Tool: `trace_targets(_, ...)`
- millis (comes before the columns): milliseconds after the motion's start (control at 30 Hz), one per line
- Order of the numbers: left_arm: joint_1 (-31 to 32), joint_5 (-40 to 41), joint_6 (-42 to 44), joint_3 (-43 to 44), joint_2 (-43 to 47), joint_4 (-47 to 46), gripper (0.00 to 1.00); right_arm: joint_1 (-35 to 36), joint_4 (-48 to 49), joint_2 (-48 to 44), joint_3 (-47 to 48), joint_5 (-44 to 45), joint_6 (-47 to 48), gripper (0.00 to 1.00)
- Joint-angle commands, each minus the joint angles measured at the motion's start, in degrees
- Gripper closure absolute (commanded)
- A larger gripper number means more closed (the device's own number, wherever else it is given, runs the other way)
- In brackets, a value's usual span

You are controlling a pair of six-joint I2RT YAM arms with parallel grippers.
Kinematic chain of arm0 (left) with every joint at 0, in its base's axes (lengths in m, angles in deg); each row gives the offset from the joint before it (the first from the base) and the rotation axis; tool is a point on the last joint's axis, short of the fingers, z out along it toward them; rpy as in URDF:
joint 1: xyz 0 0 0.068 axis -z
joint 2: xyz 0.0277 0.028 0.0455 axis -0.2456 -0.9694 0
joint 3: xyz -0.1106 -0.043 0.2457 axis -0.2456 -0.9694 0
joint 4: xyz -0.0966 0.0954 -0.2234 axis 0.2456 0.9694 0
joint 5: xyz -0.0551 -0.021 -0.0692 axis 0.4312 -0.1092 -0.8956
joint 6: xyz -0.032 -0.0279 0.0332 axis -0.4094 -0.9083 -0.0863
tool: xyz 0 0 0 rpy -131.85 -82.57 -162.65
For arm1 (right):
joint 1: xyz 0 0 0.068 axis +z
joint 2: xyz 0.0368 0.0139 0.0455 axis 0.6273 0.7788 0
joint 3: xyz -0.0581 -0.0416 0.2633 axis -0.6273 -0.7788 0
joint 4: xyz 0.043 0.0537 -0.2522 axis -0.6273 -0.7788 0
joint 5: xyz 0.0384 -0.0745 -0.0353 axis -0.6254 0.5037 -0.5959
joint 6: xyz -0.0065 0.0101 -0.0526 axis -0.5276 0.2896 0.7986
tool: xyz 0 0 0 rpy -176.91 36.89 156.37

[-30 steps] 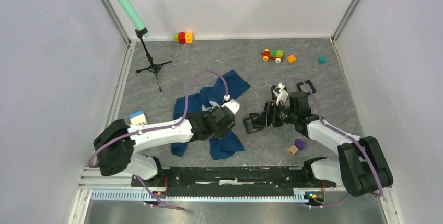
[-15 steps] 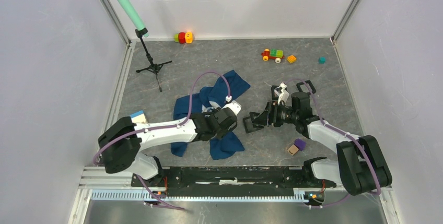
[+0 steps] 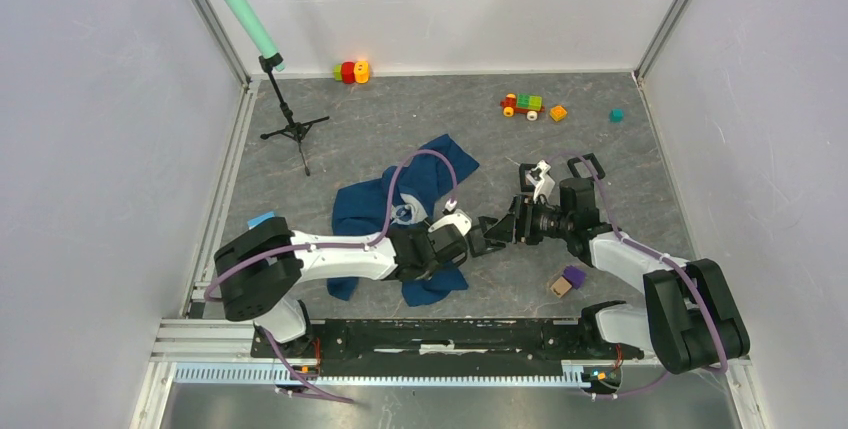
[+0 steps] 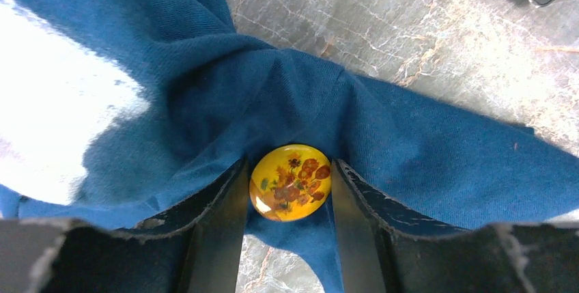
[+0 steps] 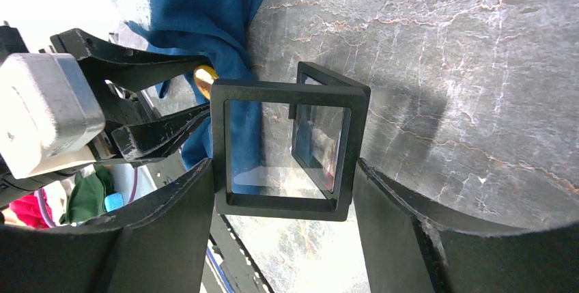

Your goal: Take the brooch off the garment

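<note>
Left arm has swung right, up to the case | left gripper [image 4: 288,170] half-closed, pinching brooch [image 4: 290,182] | garment [image 4: 423,163] lies below it, mid-table [image 3: 620,139] | right gripper [image 5: 283,170] clamps display case [image 5: 280,205] wide | I bring the brooch to the case.

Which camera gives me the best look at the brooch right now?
Left wrist: the yellow brooch fills mid-frame above the garment, with the jaws of the left gripper against both sides. Right wrist shows only a yellow sliver behind the clear case. In top external the arms hide it.
</note>
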Motion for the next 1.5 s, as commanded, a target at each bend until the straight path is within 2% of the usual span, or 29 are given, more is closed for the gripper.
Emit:
trace_targets(0,0.3,0.7,-2.6,1.1,-2.0,-1.7,0.46,-0.5,2.2,0.1,-0.4,-1.6,0.1,0.36)
trace_targets(200,0.1,-1.5,-2.4,2.0,-4.3,-0.7,0.37,-0.8,2.1,0.0,-0.4,-2.0,0.1,0.36)
trace_targets(333,-0.1,-0.8,-2.2,3.0,-6.4,0.6,0.36,-1.1,2.2,0.0,-0.4,-2.2,0.2,0.36)
trace_targets(567,-0.2,0.8,-1.7,3.5,-4.8,1.6,0.55,-1.5,2.2,0.0,-0.4,-2.7,0.3,0.36)
trace_targets(733,-0.7,1.9,-1.1,3.5,1.1,2.9,0.57,-1.8,2.2,-0.1,-0.5,-2.9,0.3,0.36)
trace_targets(800,-1.7,1.0,-1.2,3.4,3.9,2.9,0.61,-2.0,2.2,-0.1,-0.5,-3.0,0.4,0.36)
trace_targets(900,-5.0,-2.8,-1.5,2.3,8.1,1.6,0.63,-2.1,2.2,0.0,-0.6,-3.1,0.2,0.36)
trace_targets(1100,-11.1,-12.4,-2.1,-0.7,14.1,-1.4,0.61,-2.3,2.2,-0.1,-0.4,-3.2,0.1,0.36)
trace_targets(1233,-11.8,-20.2,-2.9,-0.6,15.8,-3.7,0.60,-2.4,2.6,0.1,-0.4,-3.3,-0.3,0.37)
trace_targets(1333,-11.9,-26.6,-4.7,-0.6,15.4,-8.0,0.60,-2.4,6.7,0.4,-1.9,-4.4,-3.5,0.36)
trace_targets(1467,-12.0,-28.2,-7.0,-0.3,12.4,-13.7,0.59,-2.4,13.3,0.8,-5.1,-4.5,-8.3,0.36)
